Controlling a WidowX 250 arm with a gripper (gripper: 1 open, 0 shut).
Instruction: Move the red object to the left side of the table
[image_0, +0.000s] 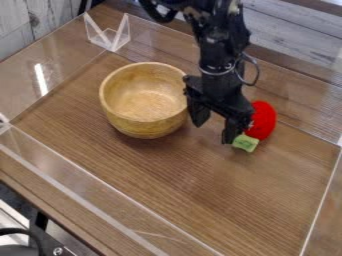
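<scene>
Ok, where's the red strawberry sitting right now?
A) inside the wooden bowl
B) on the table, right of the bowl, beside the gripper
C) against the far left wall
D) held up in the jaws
B: the red strawberry lies on the table, right of the wooden bowl, just beside the open gripper.

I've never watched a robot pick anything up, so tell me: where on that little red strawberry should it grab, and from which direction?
Probably around the red body of the toy strawberry, coming from above. It lies on its side on the table, its green cap pointing toward the camera. The open gripper already points down beside it; the wooden bowl crowds the left.
</scene>
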